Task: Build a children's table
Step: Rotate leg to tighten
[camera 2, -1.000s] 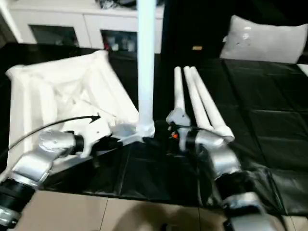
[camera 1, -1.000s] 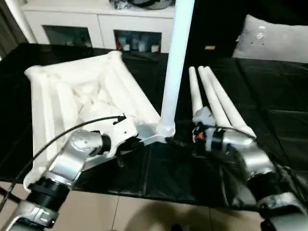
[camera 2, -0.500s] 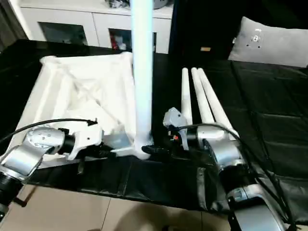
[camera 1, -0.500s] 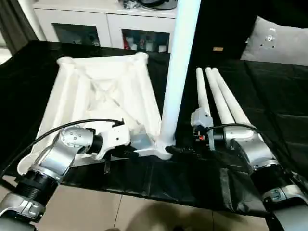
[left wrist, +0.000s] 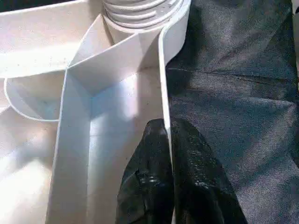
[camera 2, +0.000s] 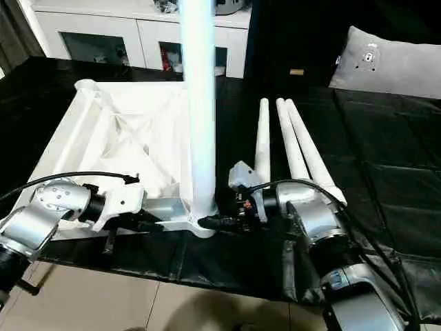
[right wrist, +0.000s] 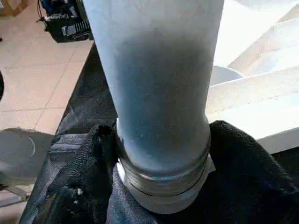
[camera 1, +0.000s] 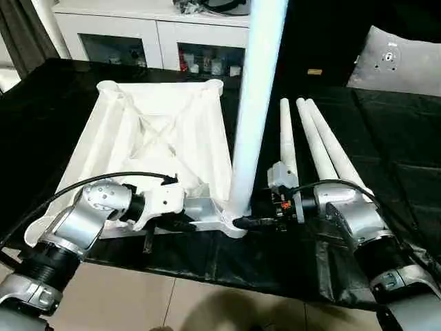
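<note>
1. The children's table top (camera 1: 158, 138) lies underside up at centre-left of the head view, on the black-covered work surface (camera 1: 386, 158).
2. 1 leg (camera 1: 255, 103) stands upright in the near-right corner socket (camera 1: 234, 219), threads visible at its base.
3. 3 spare legs (camera 1: 310, 138) lie side by side, right of centre.
4. The left gripper (left wrist: 164, 154) is clenched on the top's rim beside the socket.
5. The right gripper (right wrist: 161, 154) has narrowed over the last second; its fingers (right wrist: 93, 154) now flank the leg's base, touching it.
6. Judgement: leg 1 is being turned or re-gripped; seating unconfirmed, 3 legs remain.
</note>
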Robot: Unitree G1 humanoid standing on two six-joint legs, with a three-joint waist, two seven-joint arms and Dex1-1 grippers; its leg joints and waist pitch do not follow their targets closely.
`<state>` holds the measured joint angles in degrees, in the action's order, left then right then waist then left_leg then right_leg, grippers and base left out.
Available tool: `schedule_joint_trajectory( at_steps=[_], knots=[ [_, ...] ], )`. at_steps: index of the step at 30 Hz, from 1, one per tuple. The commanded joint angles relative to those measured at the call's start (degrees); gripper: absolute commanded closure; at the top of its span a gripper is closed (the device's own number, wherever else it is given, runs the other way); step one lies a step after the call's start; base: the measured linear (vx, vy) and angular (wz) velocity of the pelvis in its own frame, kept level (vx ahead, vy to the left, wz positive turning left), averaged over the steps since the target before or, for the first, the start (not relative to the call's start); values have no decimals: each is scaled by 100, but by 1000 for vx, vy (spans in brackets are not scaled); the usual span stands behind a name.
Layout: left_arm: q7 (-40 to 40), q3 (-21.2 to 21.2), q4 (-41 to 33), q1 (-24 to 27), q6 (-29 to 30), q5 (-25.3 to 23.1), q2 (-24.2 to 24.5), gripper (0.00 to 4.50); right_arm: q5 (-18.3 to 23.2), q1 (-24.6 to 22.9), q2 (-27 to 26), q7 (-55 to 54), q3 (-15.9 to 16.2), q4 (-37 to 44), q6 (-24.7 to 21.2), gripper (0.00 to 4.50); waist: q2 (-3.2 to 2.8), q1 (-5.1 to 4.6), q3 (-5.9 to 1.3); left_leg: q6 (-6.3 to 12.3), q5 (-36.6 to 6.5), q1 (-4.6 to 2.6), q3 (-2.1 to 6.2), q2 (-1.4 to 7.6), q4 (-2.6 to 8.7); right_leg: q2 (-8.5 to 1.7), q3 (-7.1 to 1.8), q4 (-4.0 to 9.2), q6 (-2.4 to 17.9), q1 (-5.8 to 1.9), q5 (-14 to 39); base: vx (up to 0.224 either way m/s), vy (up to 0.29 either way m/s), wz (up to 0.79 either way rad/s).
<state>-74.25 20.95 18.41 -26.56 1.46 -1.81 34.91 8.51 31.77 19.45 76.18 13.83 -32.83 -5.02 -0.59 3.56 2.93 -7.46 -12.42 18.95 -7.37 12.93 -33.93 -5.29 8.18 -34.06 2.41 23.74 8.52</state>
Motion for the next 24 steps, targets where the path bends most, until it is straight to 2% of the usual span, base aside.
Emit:
schedule_joint_trajectory(
  at_steps=[1,5,9,10,11,12,13,15,16,17,18,19,20,21,22,23,24],
  knots=[
    [-249,312,7,66,-54,-91,20,450,64,-13,-49,65,-5,0,-115,174,-41,10,-409,387,-708,121,-156,-5,377,-257,-337,348,1026,-446,1514,0,0,0],
    [-256,251,-43,120,37,-6,-23,450,168,-121,-82,71,-29,119,-243,177,-43,14,-399,377,-741,119,-158,-4,381,-254,-334,356,1009,-442,1589,0,0,0],
    [34,45,-281,256,468,172,-182,450,266,-350,-204,-135,-56,343,-455,177,-36,26,-411,376,-670,112,-158,10,381,-260,-342,339,1035,-442,1468,0,0,0],
    [347,-75,-519,343,867,216,-297,450,193,-418,-371,-567,-83,368,-607,177,-16,3,-400,332,-647,114,-159,18,393,-262,-355,323,1050,-443,1467,0,0,0],
    [571,-146,-686,391,1148,219,-378,450,85,-427,-516,-948,-103,308,-626,178,-22,10,-382,328,-698,119,-151,6,397,-263,-340,344,1023,-436,1574,0,0,0],
    [773,-209,-846,431,1405,225,-458,450,-9,-423,-659,-1321,-132,232,-654,178,-2,-21,-357,273,-859,114,-166,-8,408,-261,-334,393,919,-428,1903,0,0,0],
    [841,-229,-903,443,1493,226,-486,450,-45,-419,-711,-1457,-143,200,-658,178,4,-35,-357,216,-904,118,-154,-13,412,-262,-329,388,854,-443,2044,0,0,0],
    [1318,-377,-1143,461,1940,239,-770,450,-137,-326,-1061,-2187,-283,-109,-530,178,31,-144,-320,129,-1198,98,-161,-64,410,-258,-294,497,562,-407,2796,0,0,0],
    [1707,-432,-1333,452,2325,184,-1037,450,-134,-147,-1395,-2918,-499,-548,-528,178,36,-188,-318,142,-1300,101,-152,-97,393,-256,-259,553,372,-412,3161,0,0,0],
    [1847,-446,-1429,451,2502,151,-1155,450,-137,-75,-1530,-3219,-595,-712,-541,178,70,-227,-324,117,-1322,104,-151,-76,393,-274,-259,545,349,-399,3234,0,0,0],
    [2044,-443,-1501,421,2700,86,-1356,450,-155,38,-1695,-3633,-699,-945,-484,178,38,-263,-302,116,-1461,60,-149,-123,357,-257,-197,634,211,-355,3540,0,0,0],
    [2090,-440,-1508,411,2736,71,-1402,450,-158,66,-1729,-3724,-721,-1002,-466,178,56,-307,-304,167,-1525,36,-152,-144,332,-254,-161,690,132,-330,3675,0,0,0],
    [2157,-436,-1519,396,2789,49,-1468,450,-163,107,-1780,-3858,-752,-1084,-440,178,42,-314,-301,188,-1561,36,-147,-138,333,-259,-148,710,108,-329,3703,0,0,0],
    [2479,-397,-1498,311,2971,-81,-1757,450,-229,205,-1945,-4228,-770,-1278,-296,178,29,-333,-284,224,-1703,-2,-147,-126,333,-242,-99,759,60,-295,3738,0,0,0],
    [2479,-397,-1498,311,2971,-81,-1757,450,-229,205,-1945,-4228,-770,-1278,-296,178,12,-343,-278,231,-1815,-45,-142,-117,333,-235,-67,791,56,-276,3738,0,0,0],
    [2653,-394,-1482,270,3057,-125,-1864,450,-316,213,-2004,-4350,-746,-1291,-295,178,6,-359,-285,260,-1981,-65,-124,-117,329,-232,-13,827,30,-298,3681,0,0,0],
    [2815,-398,-1474,233,3175,-145,-1947,450,-305,197,-2066,-4276,-766,-1277,-302,178,15,-378,-277,267,-2096,-30,-91,-93,366,-228,8,819,6,-335,3573,0,0,0]
  ],
)
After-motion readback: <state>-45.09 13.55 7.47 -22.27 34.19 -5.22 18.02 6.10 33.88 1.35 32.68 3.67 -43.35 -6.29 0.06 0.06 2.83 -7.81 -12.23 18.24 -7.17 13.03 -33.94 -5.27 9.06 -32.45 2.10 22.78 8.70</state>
